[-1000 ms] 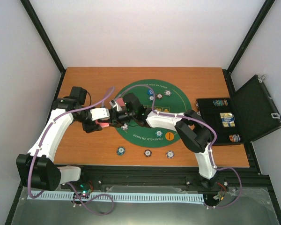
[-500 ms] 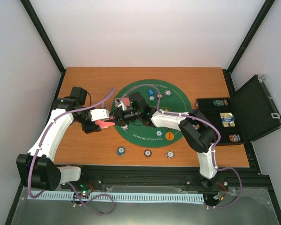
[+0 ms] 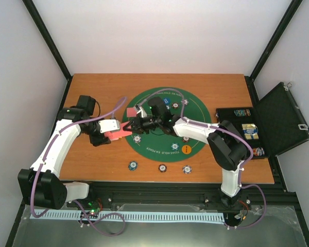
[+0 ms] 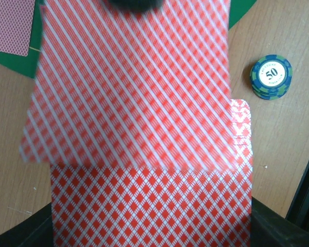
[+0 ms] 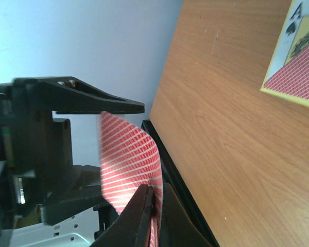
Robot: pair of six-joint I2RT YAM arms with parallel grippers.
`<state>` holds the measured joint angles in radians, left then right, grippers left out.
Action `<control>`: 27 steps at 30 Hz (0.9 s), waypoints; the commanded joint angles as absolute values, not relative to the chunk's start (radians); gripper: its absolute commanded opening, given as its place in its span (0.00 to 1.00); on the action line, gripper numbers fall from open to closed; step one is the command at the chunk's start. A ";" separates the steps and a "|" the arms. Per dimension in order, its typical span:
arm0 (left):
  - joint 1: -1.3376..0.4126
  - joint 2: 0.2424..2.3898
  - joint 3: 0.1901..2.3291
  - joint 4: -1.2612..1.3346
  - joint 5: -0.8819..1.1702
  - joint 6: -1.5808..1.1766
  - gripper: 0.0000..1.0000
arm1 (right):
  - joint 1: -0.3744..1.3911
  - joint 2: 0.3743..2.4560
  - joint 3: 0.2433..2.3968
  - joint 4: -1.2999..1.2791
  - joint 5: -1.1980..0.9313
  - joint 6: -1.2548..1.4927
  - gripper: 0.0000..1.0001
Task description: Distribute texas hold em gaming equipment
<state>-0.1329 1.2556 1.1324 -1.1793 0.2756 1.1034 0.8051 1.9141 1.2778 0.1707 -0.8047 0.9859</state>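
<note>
My left gripper [image 3: 116,133] is shut on a deck of red-backed playing cards [image 3: 112,136] just off the left rim of the green mat [image 3: 195,116]. In the left wrist view the deck [image 4: 149,206] fills the bottom. Its top card [image 4: 129,87] is blurred and slid partway out. My right gripper [image 3: 130,126] meets the deck from the right. Its jaws [image 5: 155,200] are shut on the edge of that card [image 5: 131,159], which bends. Blue and white chips [image 3: 132,164] [image 3: 162,167] [image 3: 187,169] lie in a row near the front. A chip marked 50 [image 4: 270,76] lies beside the deck.
More chips [image 3: 174,146] and an orange button disc [image 3: 186,149] sit on the mat. A black hinged case [image 3: 257,128] stands open at the right. One red-backed card [image 4: 10,25] lies on the mat. A card box with an ace of spades [image 5: 296,67] rests on the wood.
My right gripper closed from open onto the top card of the deck, and the card is sliding off. The left arm and deck stayed put.
</note>
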 commanded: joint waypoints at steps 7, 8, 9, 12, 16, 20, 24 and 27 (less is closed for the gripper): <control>-0.138 1.270 1.147 -1.142 0.298 1.122 0.22 | 0.638 1.780 1.250 0.015 -0.814 0.899 0.04; -0.138 1.272 1.148 -1.144 0.296 1.124 0.22 | 0.615 1.783 1.264 -0.010 -0.821 0.880 0.04; -0.138 1.274 1.146 -1.145 0.294 1.125 0.21 | 0.588 1.791 1.280 -0.036 -0.830 0.852 0.04; -0.138 1.282 1.142 -1.148 0.284 1.133 0.20 | 0.501 1.844 1.353 -0.115 -0.852 0.784 0.04; -0.138 1.306 1.140 -1.161 0.255 1.145 0.17 | 0.377 2.005 1.513 -0.222 -0.883 0.695 0.04; -0.139 1.319 1.151 -1.186 0.258 1.155 0.17 | 0.305 2.224 1.792 -0.394 -0.862 0.599 0.04; -0.138 1.334 1.172 -1.211 0.279 1.157 0.17 | 0.268 2.467 2.149 -0.565 -0.834 0.559 0.04; -0.138 1.355 1.186 -1.228 0.284 1.155 0.17 | 0.253 2.620 2.376 -0.633 -0.814 0.569 0.05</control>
